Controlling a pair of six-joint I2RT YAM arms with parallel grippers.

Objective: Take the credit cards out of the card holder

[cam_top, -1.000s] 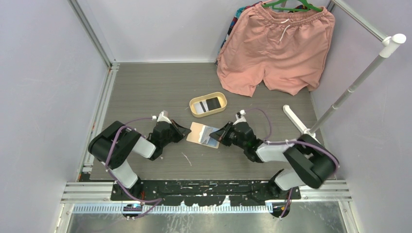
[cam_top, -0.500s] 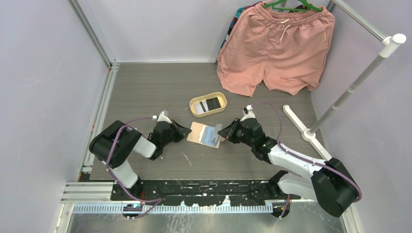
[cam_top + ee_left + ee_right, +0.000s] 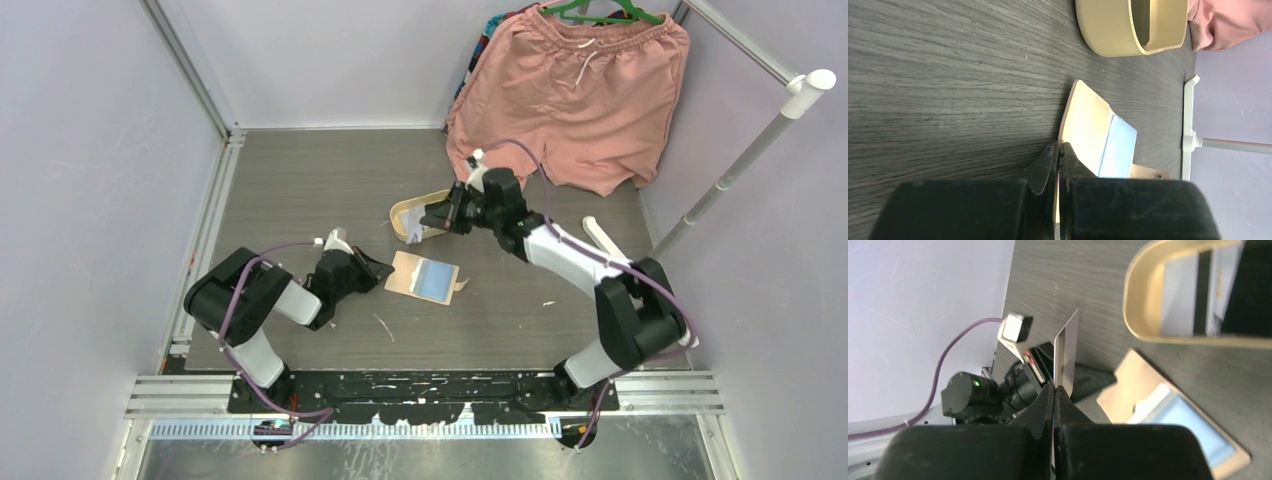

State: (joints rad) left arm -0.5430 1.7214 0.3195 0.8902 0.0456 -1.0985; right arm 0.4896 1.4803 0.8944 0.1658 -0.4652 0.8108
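Currently, your right tool [image 3: 1054, 390] is closed tight on one pale card [image 3: 1066, 352]. It pinches the card by its lower edge so that the card stands edge-on to the wrist camera, lifted off the bench [image 3: 300, 190] just beside the near rim of the single oval cream-yellow tray [image 3: 1138, 315]. Inside that tray you can make out what looks like two more cards lying flat, a pale one [image 3: 1178, 295] and a black one [image 3: 1248, 285]. The striped band between them makes the exact count hard to settle. Your left tool [image 3: 1059, 150] is also fully closed, and it nips the beige edge of the one card holder [image 3: 1088, 125]. The holder lies opened flat on the bench between your two arms, on the near side of the tray and apart from it. Its pale blue pocket [image 3: 1118, 147] faces up and its snap tab [image 3: 462, 285] sticks out toward the right arm. You cannot tell from these views how many cards sit in that pocket. Farther back, one pair of pink shorts [image 3: 570, 110] hangs from a green hanger [image 3: 600, 12] at the right rear, and a single white stand [image 3: 610, 245] rests on the bench by the right arm.
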